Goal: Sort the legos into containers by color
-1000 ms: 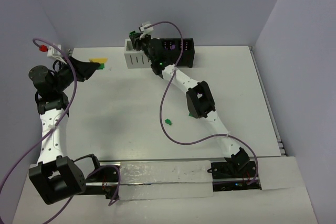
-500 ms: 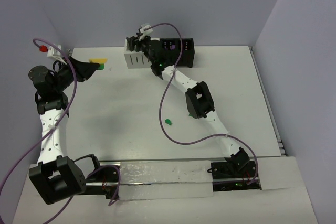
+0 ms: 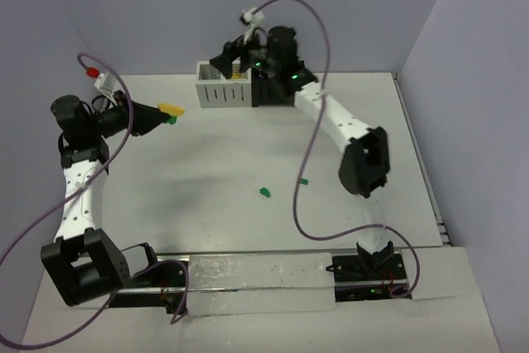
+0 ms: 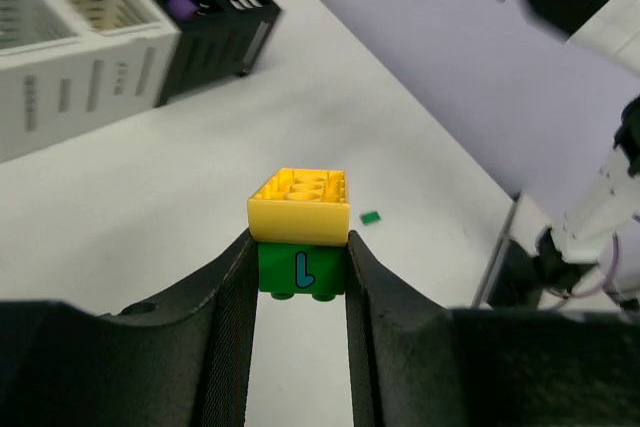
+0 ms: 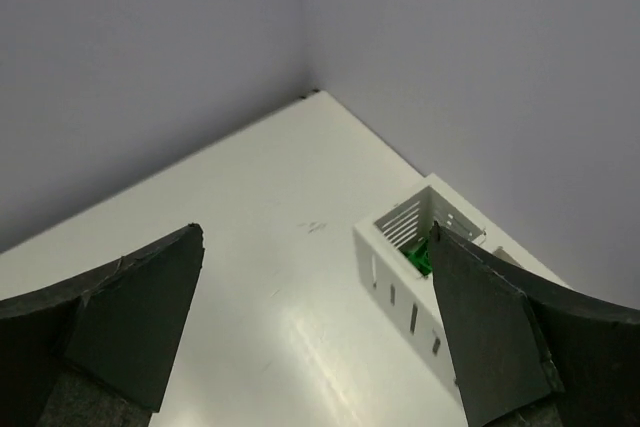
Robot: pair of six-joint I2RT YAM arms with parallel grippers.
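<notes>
Lilac walls, white worktop (image 3: 207,155), with the white bins (image 3: 220,95) and black bins (image 4: 215,32) in a row at its far edge. Left gripper (image 4: 300,252) is clamped on a yellow-over-green lego stack (image 4: 298,209), up in the air toward the far left corner, while the right gripper (image 5: 312,247) hangs by the white bins with jaws spread wide, holding nothing. One loose green lego (image 3: 264,193) and a second green lego (image 3: 304,180) sit mid-worktop.

In your left gripper (image 4: 298,247) sits a two-brick stack (image 4: 300,209), with the row of bins (image 3: 223,93) ahead to its left and two loose bricks (image 3: 264,193) (image 3: 304,180) on the table (image 3: 165,188) ahead to its right; below your right gripper (image 5: 315,237) lies the end bin (image 5: 392,252), a brick (image 5: 420,255) inside.
</notes>
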